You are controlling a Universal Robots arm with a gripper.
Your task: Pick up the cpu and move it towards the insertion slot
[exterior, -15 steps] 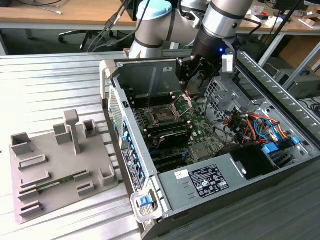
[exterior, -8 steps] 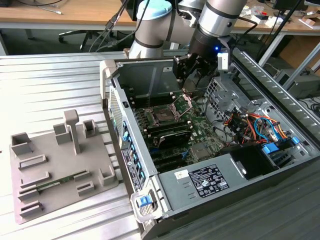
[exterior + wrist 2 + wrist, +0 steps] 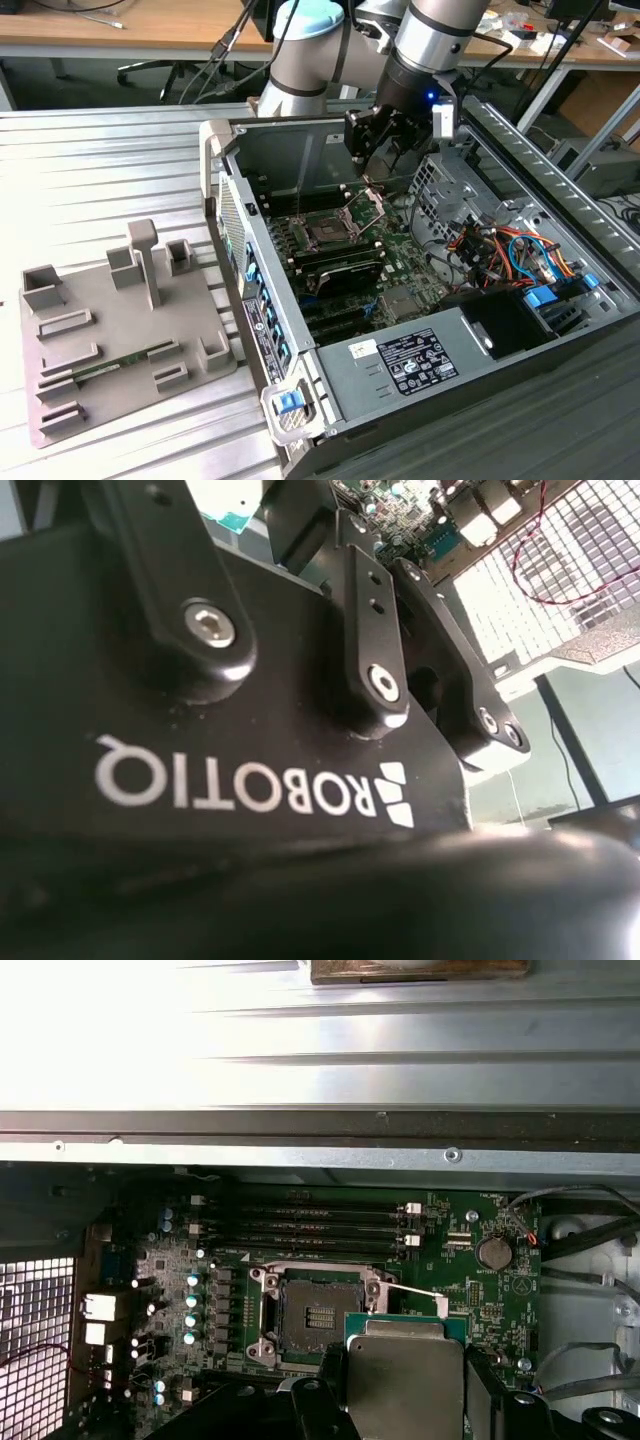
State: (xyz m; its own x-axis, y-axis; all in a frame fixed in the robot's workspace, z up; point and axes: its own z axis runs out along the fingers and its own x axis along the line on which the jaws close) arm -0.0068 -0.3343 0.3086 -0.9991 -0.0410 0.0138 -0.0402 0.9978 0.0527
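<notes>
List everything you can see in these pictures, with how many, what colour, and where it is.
cpu: one, silvery top on a green edge, held between the fingers above the motherboard, beside the socket in the first wrist view.
insertion slot: one, dark with silver frame, load plate open, in the motherboard.
motherboard: one, green, inside the case.
memory slots: four, black, beside the socket.
computer case: one, grey, open, on the exterior view's right.
holder tray: one, grey, on the exterior view's left.
memory stick: one, green, lying in the tray.
table: one, ribbed silver metal.
arm: one, silver.
gripper: one, black, over the socket.
</notes>
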